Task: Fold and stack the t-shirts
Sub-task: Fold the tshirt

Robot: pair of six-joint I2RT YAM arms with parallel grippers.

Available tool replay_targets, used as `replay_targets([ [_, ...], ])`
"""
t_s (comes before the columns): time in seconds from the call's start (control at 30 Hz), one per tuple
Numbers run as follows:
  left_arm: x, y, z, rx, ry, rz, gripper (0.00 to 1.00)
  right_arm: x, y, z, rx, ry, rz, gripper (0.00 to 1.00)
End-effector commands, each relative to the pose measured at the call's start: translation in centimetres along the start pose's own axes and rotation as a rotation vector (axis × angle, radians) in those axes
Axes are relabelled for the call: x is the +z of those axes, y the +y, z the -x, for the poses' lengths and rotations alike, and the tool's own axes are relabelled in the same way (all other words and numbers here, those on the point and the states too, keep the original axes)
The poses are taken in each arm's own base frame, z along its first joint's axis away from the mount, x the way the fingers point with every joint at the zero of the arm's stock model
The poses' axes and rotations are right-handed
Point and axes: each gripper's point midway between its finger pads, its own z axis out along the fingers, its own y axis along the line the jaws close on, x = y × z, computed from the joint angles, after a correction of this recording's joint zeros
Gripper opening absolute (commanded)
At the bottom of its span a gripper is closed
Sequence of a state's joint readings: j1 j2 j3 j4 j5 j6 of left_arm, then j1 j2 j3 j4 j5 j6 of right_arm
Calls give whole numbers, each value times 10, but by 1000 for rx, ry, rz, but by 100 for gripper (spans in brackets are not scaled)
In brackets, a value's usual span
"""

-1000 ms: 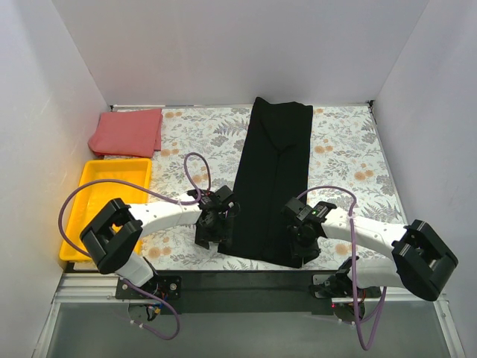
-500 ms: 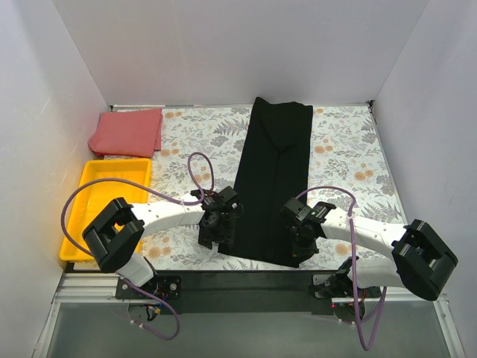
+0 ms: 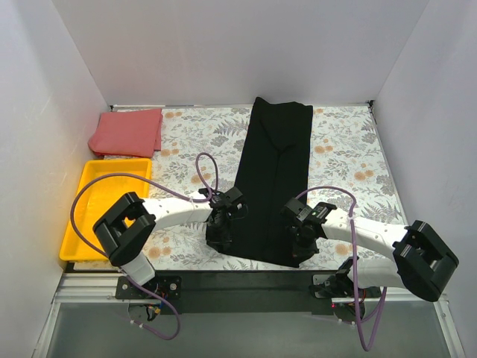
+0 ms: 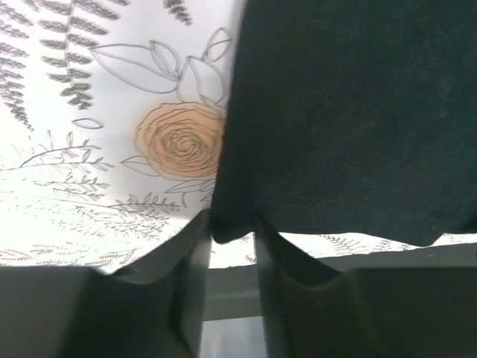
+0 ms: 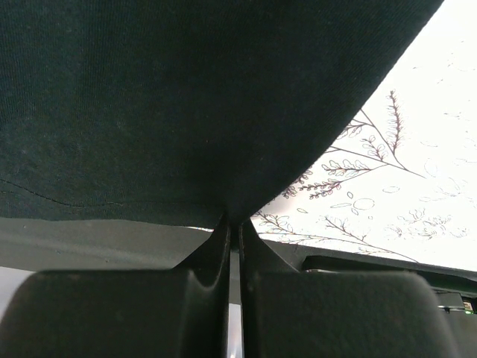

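From above, we see 1 soft, plain black t-shirt [image 3: 272, 179], folded into a long strip, lying down the middle of the counter's floral-patterned cloth [image 3: 343, 160]. 1 folded coral-red t-shirt [image 3: 127, 132] sits in the far-left corner, with a rectangular yellow plastic tray [image 3: 112, 168] just nearer. Plain white walls [image 3: 223, 52] enclose 3 sides. The left pincer [image 3: 218, 240] and right pincer [image 3: 298, 250] meet the strip's 2 near corners.

On the left wrist, we see the fingers [image 4: 192, 253] closing around the black t-shirt's corner.

On the right wrist, the fingers [image 5: 216, 250] pinch its hem tight.
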State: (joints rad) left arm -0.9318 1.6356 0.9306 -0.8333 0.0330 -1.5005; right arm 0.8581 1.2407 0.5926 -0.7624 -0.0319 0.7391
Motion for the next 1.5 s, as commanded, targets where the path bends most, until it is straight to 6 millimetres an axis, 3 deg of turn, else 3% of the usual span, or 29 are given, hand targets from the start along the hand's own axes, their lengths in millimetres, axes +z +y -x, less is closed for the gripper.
replay_targets([
  [0.0, 4, -4, 4, 7, -16, 10, 21, 6, -16, 0, -14, -25, -68, 1],
  [0.1, 2, -4, 4, 6, -20, 7, 1, 4, -14, 2, -15, -31, -62, 1],
  [0.3, -9, 1, -4, 3, -4, 7, 0, -10, -6, 3, -51, -35, -21, 1],
  [0.4, -22, -4, 0, 16, -23, -14, 0, -23, 0, 14, -78, -67, 3, 1],
  [0.53, -48, -31, 44, 4, -124, -101, 0, -41, 0, 50, -73, -127, 10, 1],
  [0.6, -51, -31, 72, -14, -153, -116, 0, -53, -5, 77, -62, -182, 2, 1],
  [0.63, -65, -42, 93, -16, -200, -151, 0, -54, -8, 85, -56, -187, -4, 1],
  [0.7, -65, -43, 125, -33, -224, -151, 0, -71, -6, 114, -43, -247, 5, 1],
  [0.73, -77, -52, 147, -37, -270, -183, 0, -71, -11, 125, -57, -257, -31, 1],
  [0.77, -83, -57, 162, -28, -301, -203, 0, -85, -8, 143, -58, -306, -33, 1],
  [0.83, -77, -56, 191, -52, -317, -195, 0, -90, -17, 165, -56, -332, -65, 1],
  [0.87, -94, -62, 215, -54, -383, -211, 0, -94, -21, 176, -53, -349, -78, 1],
  [0.93, -85, -57, 241, -62, -411, -168, 0, -104, -28, 202, -29, -385, -71, 1],
  [0.97, -92, -59, 259, -64, -455, -168, 0, -107, -30, 210, -38, -396, -71, 1],
  [1.13, -82, -54, 303, -69, -533, -148, 0, -113, -51, 259, -15, -469, -93, 1],
  [1.27, -86, -57, 330, -50, -627, -162, 0, -110, -61, 280, -4, -492, -92, 1],
  [1.47, -83, -61, 351, -5, -704, -172, 0, -113, -77, 301, 16, -542, -100, 1],
])
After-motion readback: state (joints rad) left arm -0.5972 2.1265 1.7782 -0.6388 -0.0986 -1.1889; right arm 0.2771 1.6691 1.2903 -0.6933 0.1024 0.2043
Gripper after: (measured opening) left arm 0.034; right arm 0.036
